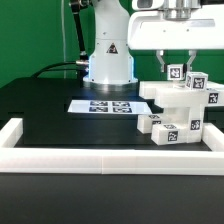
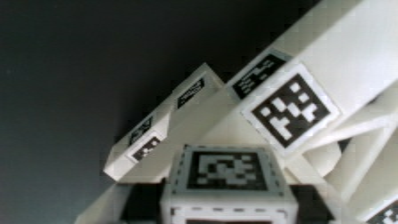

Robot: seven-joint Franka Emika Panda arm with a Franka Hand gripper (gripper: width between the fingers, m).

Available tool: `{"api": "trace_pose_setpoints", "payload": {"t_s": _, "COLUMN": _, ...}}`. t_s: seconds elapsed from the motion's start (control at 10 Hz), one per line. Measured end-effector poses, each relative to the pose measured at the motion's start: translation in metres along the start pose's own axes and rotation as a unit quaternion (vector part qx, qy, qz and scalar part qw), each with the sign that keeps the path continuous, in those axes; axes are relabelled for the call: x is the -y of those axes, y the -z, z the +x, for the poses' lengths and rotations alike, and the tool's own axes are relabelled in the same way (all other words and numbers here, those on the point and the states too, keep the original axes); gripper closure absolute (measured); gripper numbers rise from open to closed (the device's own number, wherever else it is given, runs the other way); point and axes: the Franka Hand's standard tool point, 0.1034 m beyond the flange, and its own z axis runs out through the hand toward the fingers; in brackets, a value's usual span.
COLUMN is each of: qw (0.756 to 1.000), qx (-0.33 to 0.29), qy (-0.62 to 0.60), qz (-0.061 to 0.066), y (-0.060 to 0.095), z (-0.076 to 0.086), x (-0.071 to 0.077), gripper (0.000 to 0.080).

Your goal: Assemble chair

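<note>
1. The gripper (image 1: 177, 62), upper right of the exterior frame, has its fingers (image 1: 168, 62) pinched narrow on a small white tagged plastic chair block (image 1: 177, 71).
2. That block is held between the fingers, above the white blocky chair stack (image 1: 178, 100) at right centre; its long axis is unclear.
3. Outward: the black bench (image 1: 50, 110), the marker board (image 1: 105, 105), white border rail (image 1: 110, 152).
4. No readable writing, only square tags.

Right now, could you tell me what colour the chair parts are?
White, with small black-and-white square tags; the chair parts show best in the exterior view.
</note>
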Motion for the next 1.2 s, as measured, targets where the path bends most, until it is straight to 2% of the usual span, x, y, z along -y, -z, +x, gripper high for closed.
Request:
{"api": "trace_pose_setpoints", "payload": {"t_s": 0.4, "qw": 0.994, "qx": 0.002, "qy": -0.113, "qz": 0.002, "y": -0.0002, "z": -0.001, "x": 0.0011, "gripper": 0.0512}}
{"api": "trace_pose_setpoints", "payload": {"t_s": 0.8, "qw": 0.972, "qx": 0.004, "qy": -0.236, "qz": 0.005, "y": -0.0001, "z": -0.0021, "x": 0.0026, "gripper": 0.0512}}
{"api": "trace_pose_setpoints", "payload": {"t_s": 1.0, "qw": 0.973, "qx": 0.004, "qy": -0.229, "qz": 0.004, "y": -0.0005, "z": -0.0024, "x": 0.0027, "gripper": 0.0512}}
{"api": "trace_pose_setpoints", "payload": {"t_s": 1.1, "qw": 0.979, "qx": 0.002, "qy": -0.206, "qz": 0.004, "y": -0.0008, "z": -0.0042, "x": 0.0045, "gripper": 0.0287}}
{"api": "trace_pose_setpoints", "payload": {"t_s": 1.2, "qw": 0.979, "qx": 0.002, "qy": -0.202, "qz": 0.005, "y": -0.0008, "z": -0.0064, "x": 0.007, "gripper": 0.0287}}
